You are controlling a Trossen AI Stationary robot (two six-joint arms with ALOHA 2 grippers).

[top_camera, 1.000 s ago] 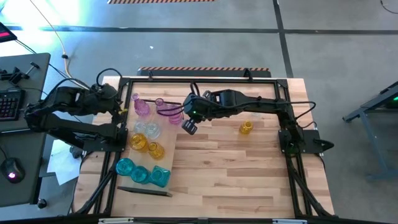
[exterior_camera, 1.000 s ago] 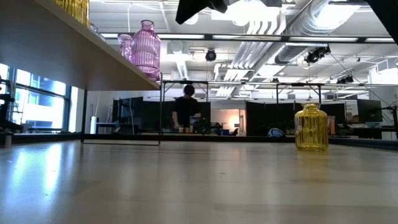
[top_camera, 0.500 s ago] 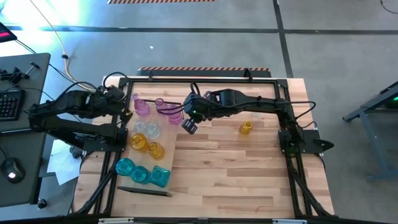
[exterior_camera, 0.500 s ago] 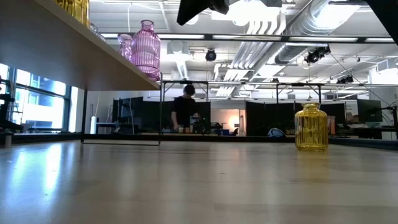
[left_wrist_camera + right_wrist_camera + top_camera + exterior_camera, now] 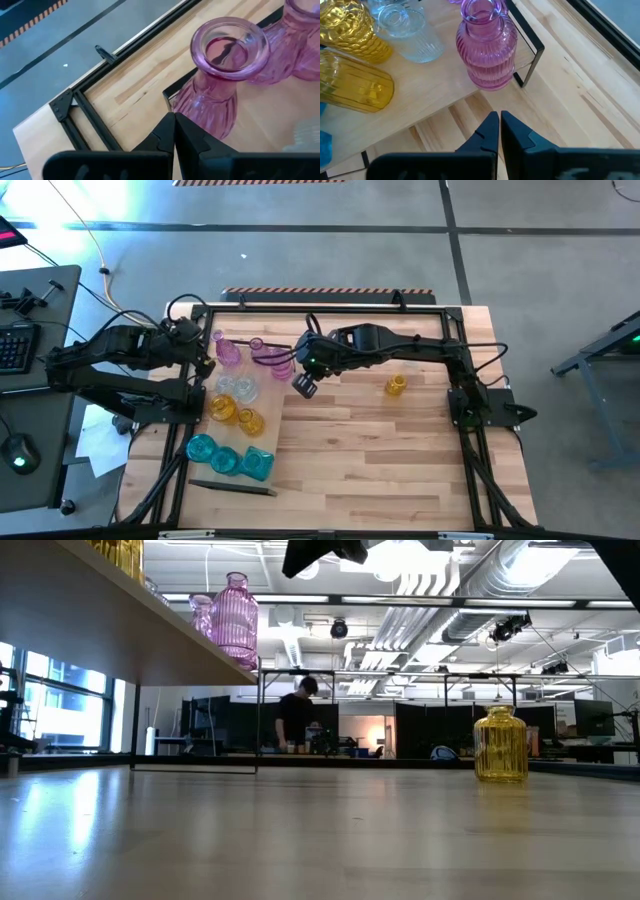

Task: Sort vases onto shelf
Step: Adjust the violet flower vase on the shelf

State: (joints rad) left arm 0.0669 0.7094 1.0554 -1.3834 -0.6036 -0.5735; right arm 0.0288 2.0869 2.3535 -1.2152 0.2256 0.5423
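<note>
Dark fingers of the right gripper [image 5: 497, 125] press together, empty, just short of a ribbed pink glass vase [image 5: 486, 47] at the shelf's [image 5: 425, 105] pale-wood edge. Farther left, the left gripper [image 5: 174, 131] is likewise closed on nothing, beside a flared-rim pink vase [image 5: 220, 75]. One yellow jar [image 5: 396, 385] stands apart on the tabletop.

Butcher-block tabletop [image 5: 380, 460] bordered by a dark metal frame [image 5: 320, 306]. A light-wood shelf [image 5: 262, 418] stands on its left part, raised on thin dark rails. On the shelf: pink vases [image 5: 229, 351] toward the far end, clear vases [image 5: 233, 387] next, amber-yellow vases [image 5: 224, 410] past those, and teal vases [image 5: 203, 448] at the near end. One amber-yellow vase [image 5: 396, 386] stands upright directly on the tabletop, well apart from the shelf, on the right part.
</note>
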